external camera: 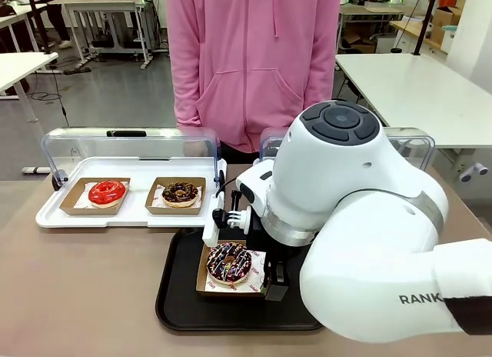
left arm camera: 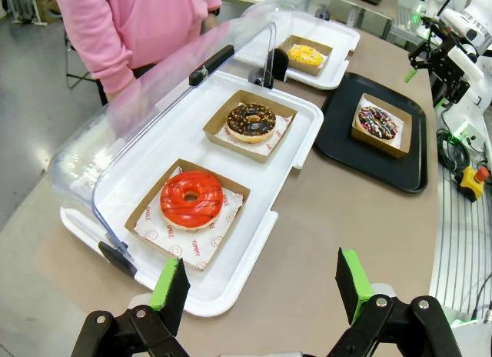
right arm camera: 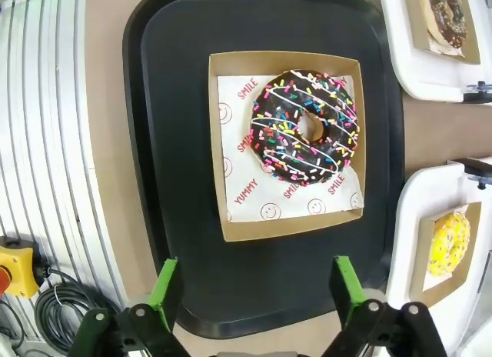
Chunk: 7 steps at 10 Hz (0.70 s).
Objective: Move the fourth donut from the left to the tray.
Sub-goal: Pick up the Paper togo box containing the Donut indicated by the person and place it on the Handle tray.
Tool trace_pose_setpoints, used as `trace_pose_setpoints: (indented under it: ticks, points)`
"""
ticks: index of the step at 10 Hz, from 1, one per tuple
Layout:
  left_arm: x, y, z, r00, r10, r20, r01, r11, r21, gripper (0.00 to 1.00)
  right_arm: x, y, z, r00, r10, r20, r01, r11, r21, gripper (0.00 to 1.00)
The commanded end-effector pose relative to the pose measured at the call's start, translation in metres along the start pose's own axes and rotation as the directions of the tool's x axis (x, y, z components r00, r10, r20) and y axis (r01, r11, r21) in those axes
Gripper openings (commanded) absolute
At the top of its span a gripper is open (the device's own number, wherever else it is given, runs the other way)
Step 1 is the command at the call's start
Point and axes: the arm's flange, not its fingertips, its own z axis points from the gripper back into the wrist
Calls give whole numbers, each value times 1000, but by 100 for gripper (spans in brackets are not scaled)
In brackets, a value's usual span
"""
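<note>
Brown tabletop (external camera: 92,280) stretches between the robot and a person in a pink hoodie (external camera: 254,57) standing at the far side. On it lies the black tray (external camera: 181,303), and on the tray sits the chocolate donut with white drizzle and sprinkles (external camera: 229,262), resting in its small brown cardboard holder (right arm camera: 223,149) on printed paper. From the right wrist view the holder stands squarely on the tray's floor, well inside the rim.

The right gripper (right arm camera: 254,284) hangs above the tray's right end with its green-padded fingers (right arm camera: 165,284) spread wide and nothing between them; it touches neither holder nor donut. In the front view the right arm (external camera: 361,241) bulks over the tray's right part.

The left gripper (left arm camera: 261,284) is also spread apart, empty, hovering over the table just beside a white tray with a raised clear lid (left arm camera: 154,111). That white tray carries a red-glazed donut (left arm camera: 191,199) and a chocolate donut with crumbs (left arm camera: 250,120), each in its own brown holder. A second white tray farther off holds a yellow donut (left arm camera: 305,55).
</note>
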Motion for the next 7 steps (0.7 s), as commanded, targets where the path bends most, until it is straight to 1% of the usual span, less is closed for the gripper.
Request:
trace_pose_setpoints:
  ticks: [1, 7]
  points:
    - [1, 0, 1, 1000, 1, 3, -1, 1000, -2, 100, 1, 2, -3, 1000, 4, -3, -4, 1000, 0, 100]
    - [1, 0, 1, 1000, 1, 3, -1, 1000, -2, 100, 1, 2, -3, 1000, 4, -3, -4, 1000, 0, 100]
